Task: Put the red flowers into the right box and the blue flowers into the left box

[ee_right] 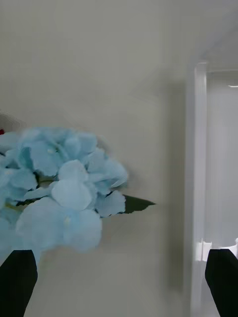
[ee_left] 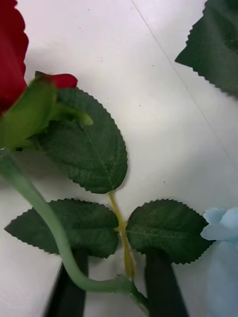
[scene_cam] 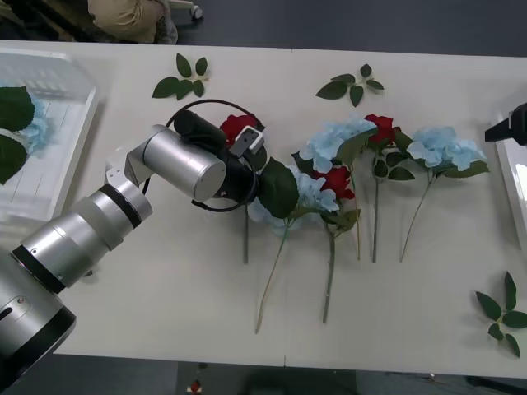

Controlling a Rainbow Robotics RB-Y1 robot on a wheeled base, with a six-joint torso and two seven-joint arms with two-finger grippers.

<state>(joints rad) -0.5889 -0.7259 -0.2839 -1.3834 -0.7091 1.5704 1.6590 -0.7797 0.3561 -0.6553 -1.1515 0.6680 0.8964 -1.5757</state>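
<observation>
Red flowers lie on the worktop at twelve o'clock; the left tool, fingers close together, straddles one stem to lift it. Right tool, spread wide, moves at three o'clock beside the right box.

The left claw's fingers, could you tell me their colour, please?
Black, best seen in the left wrist view, where the fingers straddle a rose stem.

The left arm is brushed silver metal with a soft sheen, while the table looks smooth and matt. Flower-wise, the blue flowers have thin cloth-like petals, and the left box is translucent ribbed plastic.
</observation>
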